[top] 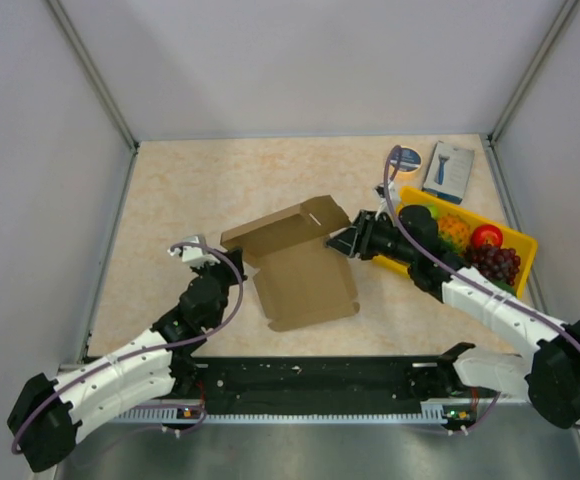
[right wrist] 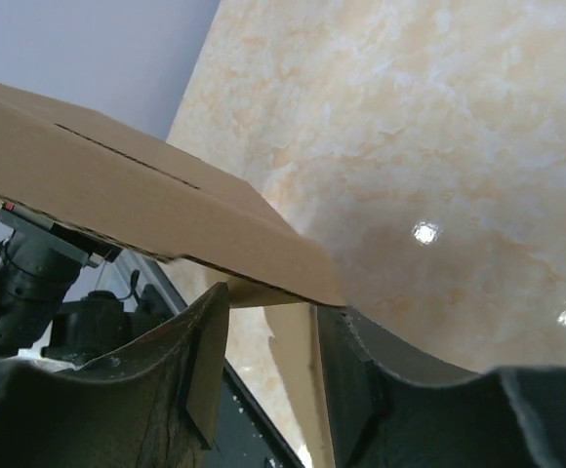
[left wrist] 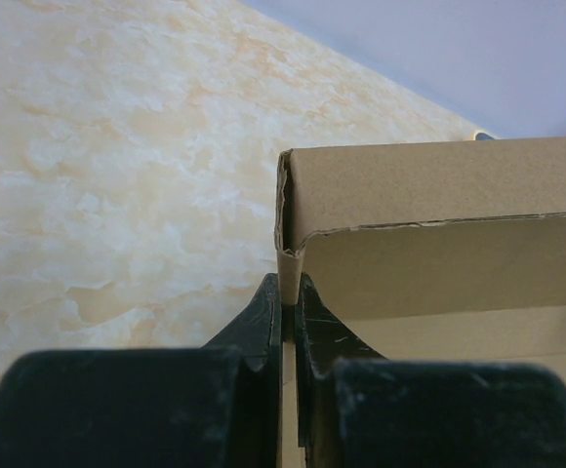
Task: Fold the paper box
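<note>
Pinching the left corner of the paper box (top: 305, 280) with the left gripper (left wrist: 288, 292), pressed together on the thin cardboard wall. Straddling its right-hand flap with the right gripper (right wrist: 273, 304) — spread, cardboard between but not clamped. Held up above the middle of the desk (top: 190, 190), half-folded — back wall up, front panel sloping down.

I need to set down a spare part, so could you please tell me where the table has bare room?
The far-left table, between the back wall and the paper box, is bare. A narrow strip lies bare between that box and the arm bases. The right side is crowded: yellow tray, blue-and-white box, small roll, right arm.
</note>
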{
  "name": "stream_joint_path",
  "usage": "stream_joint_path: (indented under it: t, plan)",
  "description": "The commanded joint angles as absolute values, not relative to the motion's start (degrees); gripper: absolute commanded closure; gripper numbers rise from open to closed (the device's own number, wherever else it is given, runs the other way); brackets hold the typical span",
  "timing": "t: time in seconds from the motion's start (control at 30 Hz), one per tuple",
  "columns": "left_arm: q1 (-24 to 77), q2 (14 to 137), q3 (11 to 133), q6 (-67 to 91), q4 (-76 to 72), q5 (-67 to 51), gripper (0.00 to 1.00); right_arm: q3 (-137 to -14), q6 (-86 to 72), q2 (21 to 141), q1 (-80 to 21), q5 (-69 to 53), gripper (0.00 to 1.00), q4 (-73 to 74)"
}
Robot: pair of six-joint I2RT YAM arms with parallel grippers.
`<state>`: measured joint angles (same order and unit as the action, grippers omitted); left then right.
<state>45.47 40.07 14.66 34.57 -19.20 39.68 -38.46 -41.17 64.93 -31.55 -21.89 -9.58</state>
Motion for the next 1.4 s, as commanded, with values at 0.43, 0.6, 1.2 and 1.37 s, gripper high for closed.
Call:
stream_joint_path:
  t: [0.43,0.6,1.2,1.37]
  plan:
    - [45.6,38.1,14.7,35.0,-25.3,35.0,1.0,-38.7,-38.1,61.7,-18.3,-47.3,0.47,-13.7]
    - [45.6,37.9,14.9,35.2,-25.4,34.2,1.0,-36.3,-47.3,65.7,-18.3,-52.3,0.51,-26.0]
    - [45.6,40.1,14.9,36.1,-27.5,32.5,1.0,-35.2,-46.5,67.7,-21.7,-43.0,0.99,-24.5]
    - [45.6,39.1,15.0,36.0,-26.1,33.2,1.0,-32.5,-45.1,64.9,-22.4,-36.1,1.0,-23.3]
